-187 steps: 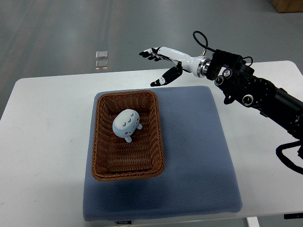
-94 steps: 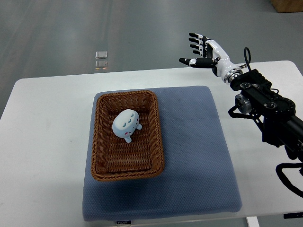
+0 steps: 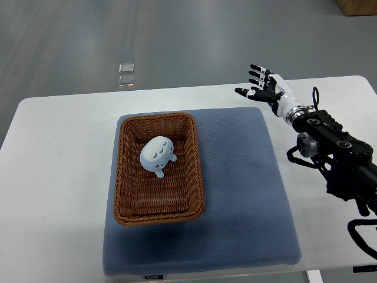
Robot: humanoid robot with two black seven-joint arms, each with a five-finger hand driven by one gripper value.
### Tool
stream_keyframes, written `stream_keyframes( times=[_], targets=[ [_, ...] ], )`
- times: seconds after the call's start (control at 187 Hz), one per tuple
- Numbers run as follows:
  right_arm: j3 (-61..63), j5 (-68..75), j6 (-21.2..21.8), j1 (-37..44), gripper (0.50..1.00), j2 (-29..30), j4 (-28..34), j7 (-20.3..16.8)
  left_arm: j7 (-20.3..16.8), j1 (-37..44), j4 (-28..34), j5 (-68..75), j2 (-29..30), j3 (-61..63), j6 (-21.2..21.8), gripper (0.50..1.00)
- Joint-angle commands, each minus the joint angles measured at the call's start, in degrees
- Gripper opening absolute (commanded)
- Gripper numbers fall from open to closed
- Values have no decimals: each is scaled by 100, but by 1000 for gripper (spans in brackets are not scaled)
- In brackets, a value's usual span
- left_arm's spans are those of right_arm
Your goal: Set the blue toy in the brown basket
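Right hand (image 3: 266,86): raised over the table's (image 3: 53,177) far right edge, fingers spread, holding nothing. Toy (image 3: 156,155): pale blue, rounded, small stubby legs, lying in the upper half of the basket (image 3: 126,177). Basket: brown wicker, on blue mat (image 3: 247,194).

A white table (image 3: 53,177) with rounded corners fills the lower part of the frame. Behind it, in the upper part, is a grey shiny floor (image 3: 177,41). A brown box corner (image 3: 359,7) shows at upper right. Small clear squares (image 3: 126,73) lie on the floor at upper left.
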Motion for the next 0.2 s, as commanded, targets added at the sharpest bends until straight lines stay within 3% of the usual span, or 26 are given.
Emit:
stream_keyframes(
  times=[0.0,0.198],
  targets=[
    [-7,5,-1,1,909,-22,28,4,-2,-1,0,2,0,0,0,1000],
    [-7,-4,-1,18,909,-40,36,30,-2,-1,-17,2,0,0,0,1000]
  ],
)
